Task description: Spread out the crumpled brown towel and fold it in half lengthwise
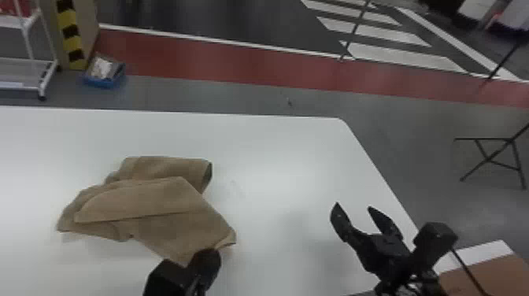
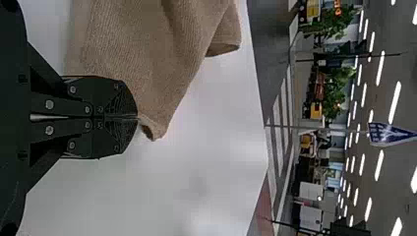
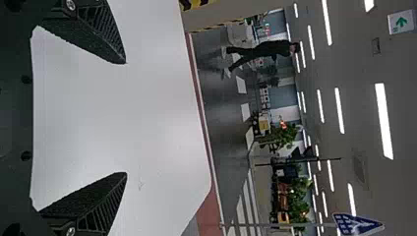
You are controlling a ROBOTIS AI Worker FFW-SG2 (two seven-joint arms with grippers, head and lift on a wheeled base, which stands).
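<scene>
A green arrow [image 3: 402, 22] can be read on a white sign [image 3: 392, 28], seen high in the room in the right wrist view. On a blue sign [image 2: 388, 133] on a pole [image 2: 319, 129], seen in both wrist views, white marks are carried, too blurred to be read.

Left gripper [image 1: 205, 256] is pinching brown towel [image 2: 147, 54].
Fingers [image 2: 118, 98] meeting at one corner; creased cloth running alongside, white table [image 2: 206, 128] showing beyond.

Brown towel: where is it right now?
In the head view, the towel lies rumpled on the white table, left of centre, its near end pinched in the left gripper; the open right gripper is off to its right.
</scene>
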